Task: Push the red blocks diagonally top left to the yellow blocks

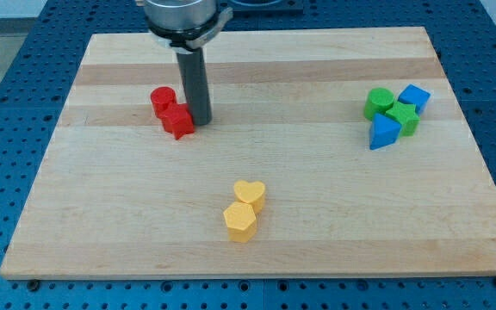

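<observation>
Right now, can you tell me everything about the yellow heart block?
The yellow heart-shaped block looks like smooth painted wood or plastic. It lies flat on the pale wooden board, low in the view's middle, its heart face up. Its lower left side touches the yellow hexagon-like block. My tip is far off, beside the red blocks.

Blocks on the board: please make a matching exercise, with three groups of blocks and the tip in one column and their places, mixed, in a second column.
Things:
1. red blocks
2. yellow blocks
3. green and blue blocks
4. tip

Places:
A. the view's right
B. the view's bottom, near the middle
C. touching the right side of the red blocks
D. the view's upper left

Pairs: 1-D, 2-B, 3-A, 4-C
</observation>
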`<action>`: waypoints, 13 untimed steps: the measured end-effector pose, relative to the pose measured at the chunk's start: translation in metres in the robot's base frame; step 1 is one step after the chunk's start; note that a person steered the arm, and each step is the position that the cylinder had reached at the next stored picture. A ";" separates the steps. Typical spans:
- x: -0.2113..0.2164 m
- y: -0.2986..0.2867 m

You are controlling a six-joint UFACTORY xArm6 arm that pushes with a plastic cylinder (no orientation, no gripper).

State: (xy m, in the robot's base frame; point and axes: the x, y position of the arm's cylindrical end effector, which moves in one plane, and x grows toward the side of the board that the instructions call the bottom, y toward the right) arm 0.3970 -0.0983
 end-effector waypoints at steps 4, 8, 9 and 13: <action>0.010 -0.039; 0.030 -0.097; 0.030 -0.086; -0.040 -0.019</action>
State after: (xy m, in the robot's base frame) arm 0.3571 -0.1170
